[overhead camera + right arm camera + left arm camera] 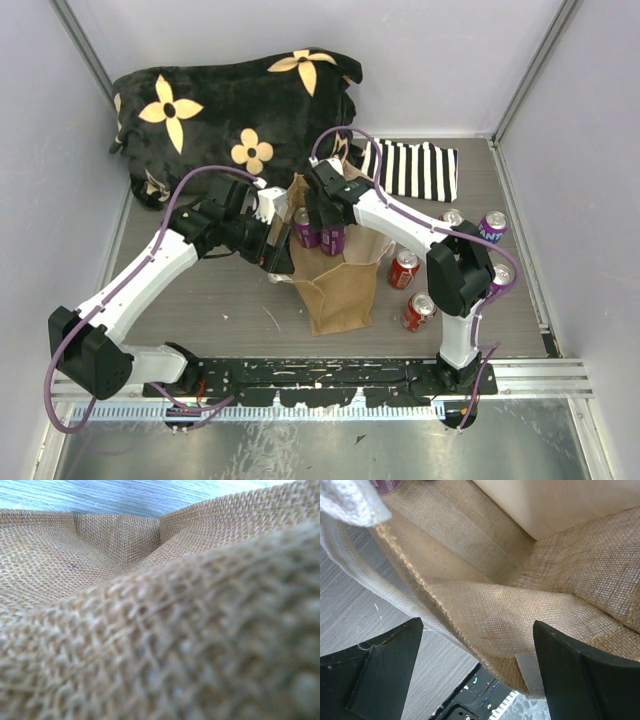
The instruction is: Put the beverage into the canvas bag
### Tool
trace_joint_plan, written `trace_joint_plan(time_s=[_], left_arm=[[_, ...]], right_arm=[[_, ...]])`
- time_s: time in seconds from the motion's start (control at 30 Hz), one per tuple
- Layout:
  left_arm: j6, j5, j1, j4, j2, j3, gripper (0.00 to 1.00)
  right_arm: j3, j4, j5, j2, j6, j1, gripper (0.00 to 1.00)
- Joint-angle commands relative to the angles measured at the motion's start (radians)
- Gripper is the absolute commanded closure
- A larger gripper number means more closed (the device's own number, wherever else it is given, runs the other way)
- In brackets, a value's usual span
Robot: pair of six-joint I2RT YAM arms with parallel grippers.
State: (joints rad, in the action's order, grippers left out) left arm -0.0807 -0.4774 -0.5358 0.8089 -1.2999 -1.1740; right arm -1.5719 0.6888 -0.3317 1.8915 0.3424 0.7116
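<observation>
The canvas bag stands mid-table, its mouth facing up. Two purple beverage cans stand upright in that mouth. My right gripper hangs right above them; its fingers blend with the can tops, and the right wrist view shows only the bag's weave and a strip of table. My left gripper is at the bag's left rim. In the left wrist view it is open, and the bag's hem and cream handle run between its wide-set fingers.
A black flowered blanket lies at the back left, with a striped cloth to its right. Right of the bag, around the right arm, are two red cans and purple cans.
</observation>
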Motion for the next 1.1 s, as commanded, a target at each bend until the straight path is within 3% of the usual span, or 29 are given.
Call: trace_joint_plan(time_s=[0.0, 0.4, 1.07], left_arm=[[0.077, 0.008, -0.006, 0.012, -0.018, -0.024, 0.02], [0.122, 0.025, -0.006, 0.005, -0.064, -0.098, 0.02], [0.078, 0.044, -0.006, -0.022, -0.109, -0.191, 0.02]], right_arm=[[-0.063, 0.036, 0.0, 0.025, 0.002, 0.004, 0.18], [-0.099, 0.07, 0.02, 0.03, -0.005, 0.005, 0.16], [-0.017, 0.108, 0.067, -0.051, 0.0, 0.016, 0.18]])
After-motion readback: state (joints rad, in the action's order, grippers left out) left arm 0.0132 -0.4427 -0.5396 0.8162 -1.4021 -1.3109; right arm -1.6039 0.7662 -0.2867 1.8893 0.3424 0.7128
